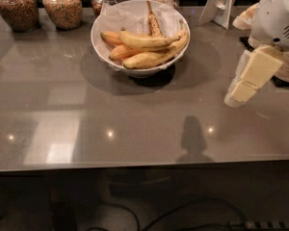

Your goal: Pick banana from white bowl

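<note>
Your gripper (236,95) hangs at the right edge of the view, above the grey tabletop (135,124), angled downward from the white arm housing (279,18) behind it. You cannot tell from here whether it is open or closed, and nothing shows in its grasp.

The white bowl (95,40) sits well apart from the gripper, off to its left in the view and farther back on the table. Crumpled white paper (123,14) lines it. The banana (144,41) you are after lies across the top of the pile, plump, bright yellow and gently curved, its dark stem tip pointing toward the gripper's side of the bowl. Just below it, on the side nearer the gripper, a longer, more curved banana (154,57) follows the rim. Two orange-tinged bananas (111,37) are tucked at the far side from the gripper, and a brown-flecked one (154,23) leans up against the back wall.

Beyond the bowl, farther from the gripper, four glass jars (62,5) of dry goods stand in a row along the back edge. Behind the gripper and slightly left stands a white folded stand (221,4), with off-white dishes (243,19) just beside the arm housing.

Near the gripper, closer to the table's front edge, a dark shadow (195,138) shows on the glossy top
</note>
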`<state>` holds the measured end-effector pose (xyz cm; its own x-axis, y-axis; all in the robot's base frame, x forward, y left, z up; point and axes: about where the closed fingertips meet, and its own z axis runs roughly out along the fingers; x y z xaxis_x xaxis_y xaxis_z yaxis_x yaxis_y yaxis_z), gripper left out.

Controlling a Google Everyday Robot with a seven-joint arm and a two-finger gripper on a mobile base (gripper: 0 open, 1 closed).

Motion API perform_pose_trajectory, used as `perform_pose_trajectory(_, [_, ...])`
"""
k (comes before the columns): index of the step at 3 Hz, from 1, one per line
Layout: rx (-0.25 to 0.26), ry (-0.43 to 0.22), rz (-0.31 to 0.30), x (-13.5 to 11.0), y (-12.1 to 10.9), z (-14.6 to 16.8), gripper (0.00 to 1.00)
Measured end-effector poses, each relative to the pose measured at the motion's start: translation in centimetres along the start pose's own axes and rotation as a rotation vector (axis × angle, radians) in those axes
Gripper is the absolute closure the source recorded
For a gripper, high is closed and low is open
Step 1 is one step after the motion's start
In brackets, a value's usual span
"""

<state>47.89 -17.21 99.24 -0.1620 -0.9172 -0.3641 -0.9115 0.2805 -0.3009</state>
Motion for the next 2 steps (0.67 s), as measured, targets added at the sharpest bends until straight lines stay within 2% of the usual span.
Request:
perform_pose_trajectory(1, [0.008,-0.075,0.003,-3.7,-2.1,1.7,0.0])
perform_pose_trajectory(2, [0.008,-0.122,0.004,-7.4,-4.1,4.1,0.0])
